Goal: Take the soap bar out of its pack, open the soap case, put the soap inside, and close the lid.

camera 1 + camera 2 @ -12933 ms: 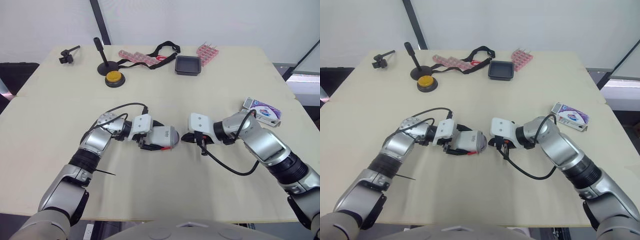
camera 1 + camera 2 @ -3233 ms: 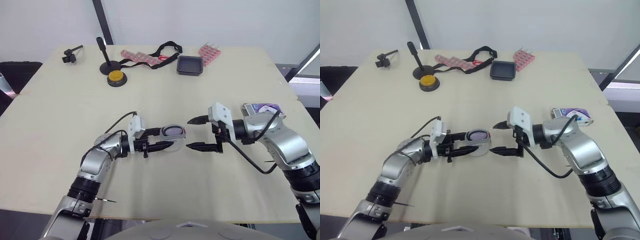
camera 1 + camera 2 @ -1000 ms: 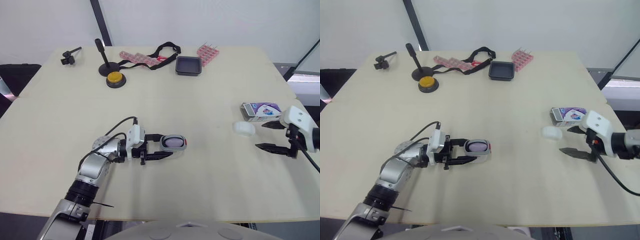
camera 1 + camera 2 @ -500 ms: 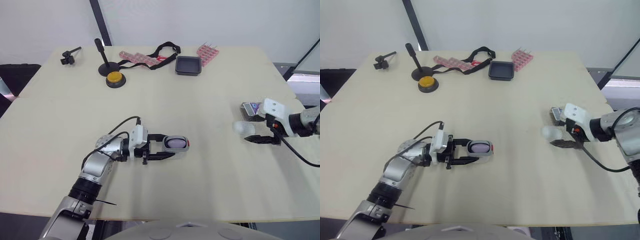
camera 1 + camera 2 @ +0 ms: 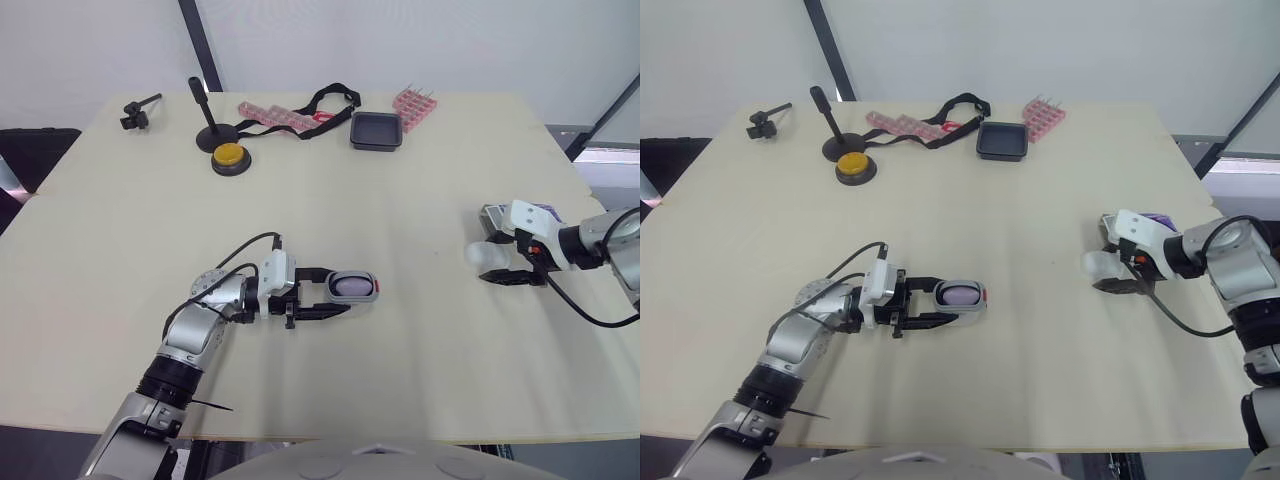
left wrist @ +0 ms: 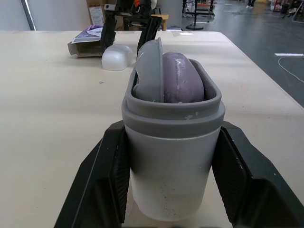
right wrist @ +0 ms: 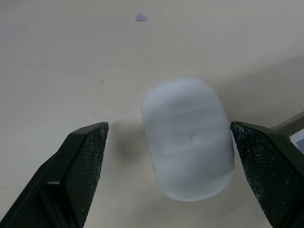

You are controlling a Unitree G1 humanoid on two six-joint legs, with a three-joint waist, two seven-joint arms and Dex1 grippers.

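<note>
Soap (image 6: pixel 181 80), purple and rounded, already sits inside the grey soap case (image 6: pixel 173 156), which stands without its cover. The left pincer (image 5: pixel 345 292) is clamped on that case from both sides, holding it low over the middle of the counter (image 5: pixel 420 180) with its mouth turned upward. A translucent insert leans inside the case beside the bar.

The lid (image 5: pixel 482 253), a pale frosted dome, lies on the counter well apart from the case, far out on the right. It is just beside the pack (image 6: pixel 90 40), whose end flap is open. The right pincer (image 7: pixel 167 127) is at the lid with its fingers apart, one on each side of the dome. The wrist view shows a clear gap to only one finger, so nothing is gripped yet.

By my reading, unpacking, opening and loading are done, and the step in hand is fetching the lid for closing. The next move calls for bringing those fingers together squarely on the dome, whose smooth, curved sides may let it squirt out. The lid must then be carried across to the case and turned so its hollow faces the mouth. Last, it is pressed home while the left pincer braces the case.
</note>
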